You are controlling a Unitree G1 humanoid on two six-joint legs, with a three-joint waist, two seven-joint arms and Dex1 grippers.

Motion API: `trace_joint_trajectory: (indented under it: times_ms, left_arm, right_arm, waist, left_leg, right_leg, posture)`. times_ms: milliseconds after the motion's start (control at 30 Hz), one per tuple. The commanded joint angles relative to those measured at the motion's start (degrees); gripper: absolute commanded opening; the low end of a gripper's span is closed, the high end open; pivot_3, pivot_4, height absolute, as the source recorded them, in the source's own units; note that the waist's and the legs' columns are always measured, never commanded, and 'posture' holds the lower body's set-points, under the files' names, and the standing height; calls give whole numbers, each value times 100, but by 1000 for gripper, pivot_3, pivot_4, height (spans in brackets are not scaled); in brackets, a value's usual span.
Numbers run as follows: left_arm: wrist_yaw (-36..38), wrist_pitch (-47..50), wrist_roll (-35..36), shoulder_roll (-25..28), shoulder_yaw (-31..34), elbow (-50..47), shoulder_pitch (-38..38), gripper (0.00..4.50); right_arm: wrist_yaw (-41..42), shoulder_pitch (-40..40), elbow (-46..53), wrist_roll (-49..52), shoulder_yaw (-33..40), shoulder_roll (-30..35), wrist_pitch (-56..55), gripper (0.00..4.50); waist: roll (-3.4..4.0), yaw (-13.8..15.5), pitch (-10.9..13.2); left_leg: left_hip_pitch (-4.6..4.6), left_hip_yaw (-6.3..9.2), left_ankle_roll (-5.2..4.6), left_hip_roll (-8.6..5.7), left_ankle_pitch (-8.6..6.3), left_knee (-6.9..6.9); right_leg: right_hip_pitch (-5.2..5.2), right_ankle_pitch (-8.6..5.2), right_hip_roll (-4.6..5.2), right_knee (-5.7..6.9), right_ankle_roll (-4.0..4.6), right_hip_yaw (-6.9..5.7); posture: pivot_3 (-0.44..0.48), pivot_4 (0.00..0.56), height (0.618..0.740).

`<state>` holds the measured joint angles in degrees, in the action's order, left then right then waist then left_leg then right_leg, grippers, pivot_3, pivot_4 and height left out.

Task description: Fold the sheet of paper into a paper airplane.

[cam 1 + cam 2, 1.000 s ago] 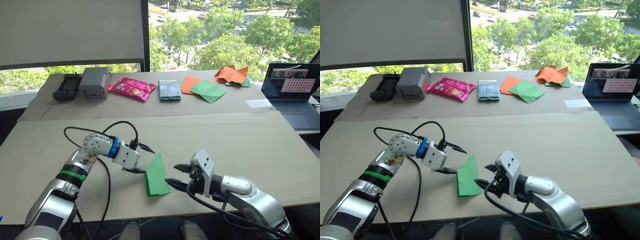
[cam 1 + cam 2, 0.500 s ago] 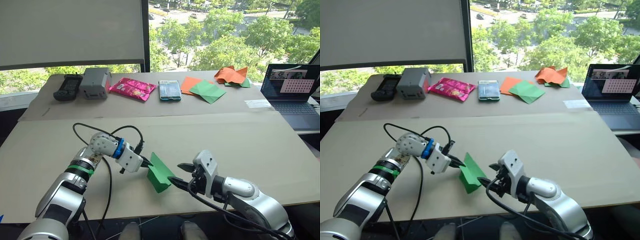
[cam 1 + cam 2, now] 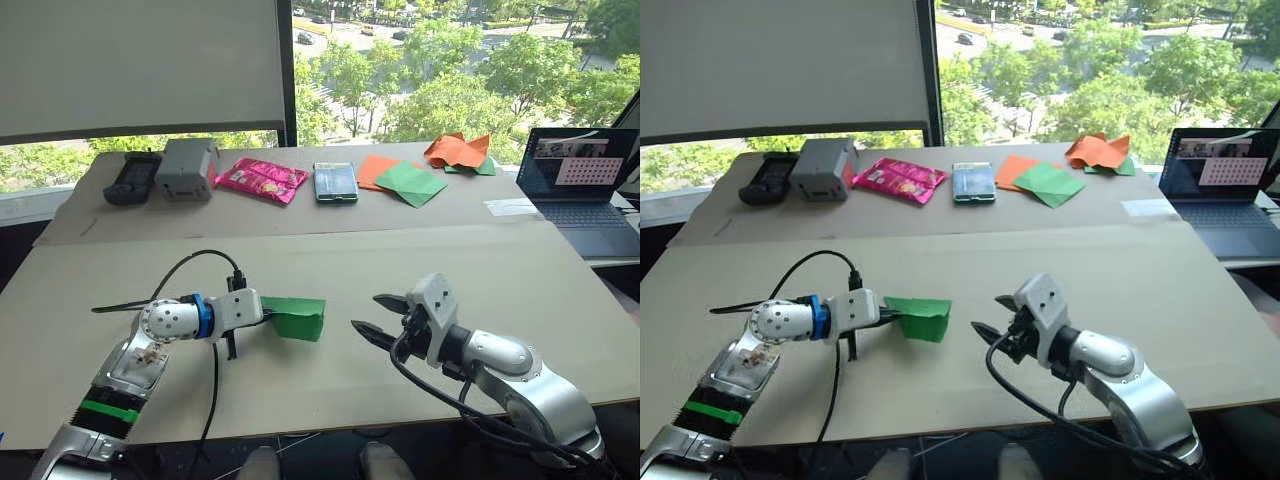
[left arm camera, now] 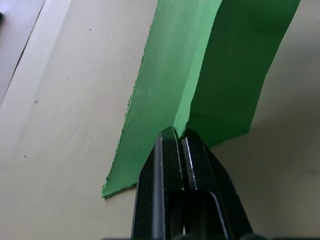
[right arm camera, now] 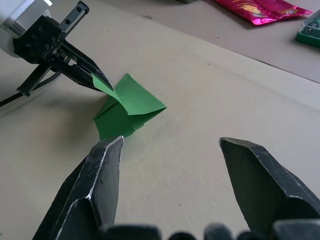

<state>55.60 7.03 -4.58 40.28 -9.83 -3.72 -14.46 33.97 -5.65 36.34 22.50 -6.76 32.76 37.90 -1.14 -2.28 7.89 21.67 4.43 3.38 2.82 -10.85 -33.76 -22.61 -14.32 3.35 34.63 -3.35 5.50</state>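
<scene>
Left gripper (image 3: 268,318) pinched tight on one edge of the sheet of paper (image 3: 296,317), fingers (image 4: 172,165) pressed together along a crease. Green sheet folded over, held just above the tan table (image 3: 500,270) at about 7 o'clock from table centre. Right gripper (image 3: 378,318) at 3 o'clock of the sheet, apart from it, fingers (image 5: 100,175) spread wide, grasping nothing. Along the far edge at 12 o'clock: pink foil packet (image 3: 262,179), small clear-lidded plastic box, orange and green sheets (image 3: 405,180). Laptop (image 3: 580,185) at 2 o'clock.
</scene>
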Motion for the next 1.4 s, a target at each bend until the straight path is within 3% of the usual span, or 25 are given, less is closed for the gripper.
trace_joint_trajectory:
  times_ms: [33, 333, 367, 433, 567, 733, 867, 1000, 1067, 1200, 1400]
  left_arm:
    - [-154, 1442, 46, -75, -7, -1010, 91, 35]
    - [4, 2707, 428, -192, -473, -1871, 94, 35]
    - [9, 2808, 478, -188, -470, -1918, 94, 442]
    - [-50, 2939, 489, -156, -456, -1951, 108, 809]
    - [-81, 3086, 586, -96, -449, -2013, 127, 2167]
    - [-96, 3318, 845, -56, -258, -2142, 121, 2167]
    - [161, 3207, 1321, 226, 275, -2272, 179, 2167]
    - [688, 3293, 2005, 712, 824, -2349, 265, 2223]
    - [932, 3219, 2219, 962, 1032, -2247, 416, 2223]
    - [896, 3013, 2372, 1019, 1277, -1835, 520, 2223]
    - [820, 2693, 2555, 785, 1409, -1061, 407, 2223]
  right_arm:
    - [355, -201, 34, -498, -506, 207, -697, 3422]
    - [1032, -1000, -1255, -1768, -1659, 200, -2260, 3422]
    - [1057, -1013, -1351, -1836, -1706, 172, -2363, 3422]
    - [1092, -993, -1492, -2034, -1840, 152, -2549, 3422]
    - [1044, -916, -1623, -2270, -1936, 15, -2698, 3422]
    - [972, -841, -1642, -2386, -1818, -119, -2666, 3422]
    - [924, -824, -1710, -2452, -1827, -209, -2683, 3422]
    - [854, -834, -1841, -2476, -1811, -350, -2779, 2329]
    - [866, -848, -1891, -2496, -1809, -373, -2819, 1555]
    - [905, -846, -1901, -2443, -1759, -405, -2909, 168]
    - [1475, -905, -1945, -1944, -1735, -399, -2963, 36]
  waist:
    - [-2, -1, 2]
    - [0, -7, 4]
    - [0, -2, 3]
    - [-1, -6, 3]
    - [0, -14, 3]
    - [-1, -7, 3]
    - [-5, -12, 3]
    - [-2, -18, 3]
    - [-1, -29, 2]
    - [0, -11, 3]
    - [-2, 7, 4]
  left_leg:
    - [2, -1, 2, -1, -1, -1]
    - [15, 0, -6, -2, 3, -4]
    - [17, 0, -12, -3, 8, -2]
    - [16, 0, -42, -2, 26, -2]
    - [15, 0, -44, -3, 27, -2]
    - [14, 0, -34, -2, 21, -4]
    - [16, 0, -29, -2, 18, -5]
    - [11, 1, -32, -1, 20, -2]
    - [9, -1, -34, -1, 21, -2]
    - [4, -2, -34, -1, 21, -1]
    - [8, -2, -4, -1, 3, -4]
  right_leg:
    - [-1, 0, 2, -4, 0, -1]
    - [0, 0, 0, -48, -1, -5]
    - [0, 1, 0, -47, -1, -5]
    - [2, 1, -1, -44, -2, -5]
    - [2, 1, -1, -44, -2, -4]
    - [2, 1, -1, -45, -2, -3]
    - [2, 1, -1, -45, -2, -2]
    - [1, 1, -1, -42, -1, -3]
    - [2, 1, -1, -40, -1, -2]
    - [2, 1, 0, -42, -1, 0]
    - [3, 1, 1, -43, -1, -2]
  posture:
    - [0, 150, 721]
    - [0, 150, 721]
    - [0, 150, 721]
    - [0, 150, 721]
    - [0, 150, 721]
    - [0, 150, 721]
    - [0, 150, 721]
    - [0, 150, 721]
    - [0, 150, 721]
    - [0, 150, 721]
    - [0, 150, 721]
